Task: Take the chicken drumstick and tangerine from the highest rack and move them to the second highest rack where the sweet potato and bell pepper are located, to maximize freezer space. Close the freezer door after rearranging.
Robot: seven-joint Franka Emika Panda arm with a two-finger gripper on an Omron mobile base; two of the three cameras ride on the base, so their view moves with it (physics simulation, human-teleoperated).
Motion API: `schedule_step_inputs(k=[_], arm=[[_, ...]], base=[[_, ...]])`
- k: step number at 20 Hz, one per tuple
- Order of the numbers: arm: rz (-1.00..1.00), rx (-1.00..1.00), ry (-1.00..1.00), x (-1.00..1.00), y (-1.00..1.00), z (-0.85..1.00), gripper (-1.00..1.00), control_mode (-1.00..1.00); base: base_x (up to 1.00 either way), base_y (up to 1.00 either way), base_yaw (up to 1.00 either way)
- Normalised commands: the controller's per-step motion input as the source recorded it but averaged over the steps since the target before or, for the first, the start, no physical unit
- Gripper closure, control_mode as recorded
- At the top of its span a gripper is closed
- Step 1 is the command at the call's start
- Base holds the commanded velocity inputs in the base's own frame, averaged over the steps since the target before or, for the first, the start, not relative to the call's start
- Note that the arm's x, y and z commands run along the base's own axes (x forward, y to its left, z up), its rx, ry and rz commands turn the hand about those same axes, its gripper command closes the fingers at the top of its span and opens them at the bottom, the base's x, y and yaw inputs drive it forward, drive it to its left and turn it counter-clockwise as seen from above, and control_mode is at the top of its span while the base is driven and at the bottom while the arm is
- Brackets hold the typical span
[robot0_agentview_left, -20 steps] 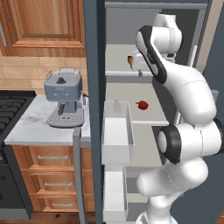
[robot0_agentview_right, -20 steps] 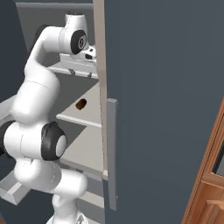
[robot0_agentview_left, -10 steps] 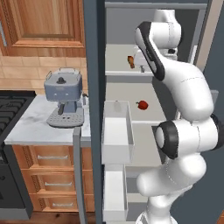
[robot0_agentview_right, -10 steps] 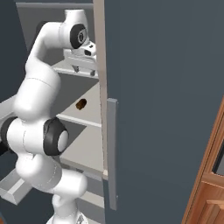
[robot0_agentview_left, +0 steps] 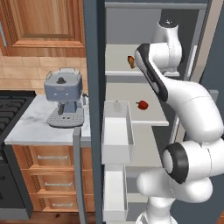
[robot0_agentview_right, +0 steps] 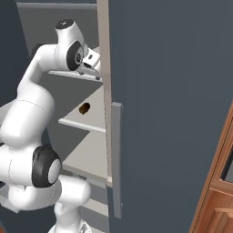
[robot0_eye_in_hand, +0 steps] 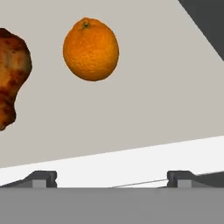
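Reaching into the open freezer, we have the gripper [robot0_eye_in_hand: 112, 177] up at the highest rack [robot0_eye_in_hand: 144, 87] with its jaws spread wide and nothing between them. In the hand view the tangerine [robot0_eye_in_hand: 91, 48] sits ahead of the finger tips and somewhat to one side, resting on the pale shelf surface; the chicken drumstick [robot0_eye_in_hand: 12, 74] lies just beside it, apart, partly cut off at the frame edge. Neither item is touched. We judge the wide opening suits the round fruit, which needs a broad approach to straddle it.

From the left base view, the bell pepper [robot0_agentview_left: 141, 105] rests on the second highest rack [robot0_agentview_left: 131, 98], our destination. The brown lump in the right base view is likely the sweet potato [robot0_agentview_right: 84, 108]. The freezer door [robot0_agentview_right: 168, 109] stands open; neither item has been transferred.
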Motion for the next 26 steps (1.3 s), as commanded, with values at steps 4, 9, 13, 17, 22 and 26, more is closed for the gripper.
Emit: schedule_step_inputs(k=[4,9,13,17,22,26], arm=[[0.0,0.0,-0.08,0.35,-0.05,0.23,-1.0,-1.0],[0.0,0.0,-0.02,0.6,-0.2,0.02,-1.0,-1.0],[0.0,0.0,0.0,0.68,-0.29,0.0,-1.0,-1.0],[0.0,0.0,0.0,0.52,-0.19,-0.01,-1.0,-1.0],[0.0,-0.01,0.0,0.32,0.0,-0.03,-1.0,-1.0],[0.0,0.0,0.0,0.19,0.01,-0.1,-1.0,-1.0]], base=[[0.0,0.0,0.0],[0.0,0.0,0.0],[0.0,0.0,0.0],[0.0,0.0,0.0],[0.0,0.0,0.0],[0.0,0.0,0.0]])
